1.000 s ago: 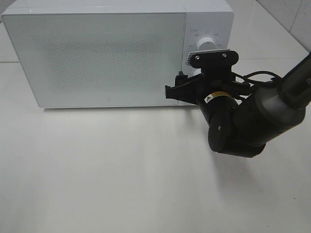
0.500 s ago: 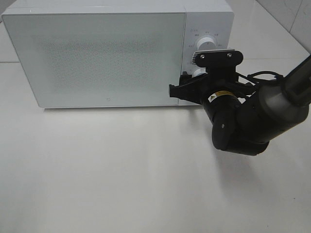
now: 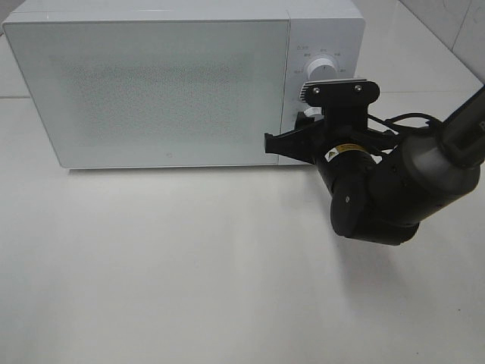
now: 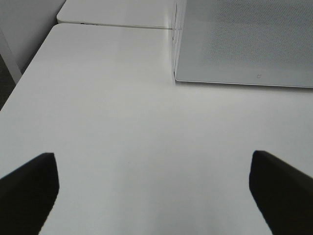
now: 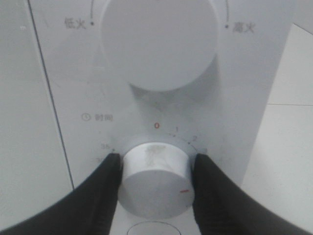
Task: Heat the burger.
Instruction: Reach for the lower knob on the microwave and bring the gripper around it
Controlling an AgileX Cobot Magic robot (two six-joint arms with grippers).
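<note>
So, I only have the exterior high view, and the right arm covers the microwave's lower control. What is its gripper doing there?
Observer: The right gripper has its jaws against both sides of the timer knob.
Operator: Where is the knob set?
Observer: Its red mark sits past the 2, away from the 0.
Operator: And the left arm?
Observer: The left gripper hangs open over the table near the microwave door.

1 microwave (image 3: 159, 83) w/ 2 knobs — upper knob (image 5: 159, 41), lower knob (image 5: 155, 183), 2 grippers — left gripper (image 4: 151, 161), right gripper (image 5: 156, 161), 1 table (image 3: 189, 265)
</note>
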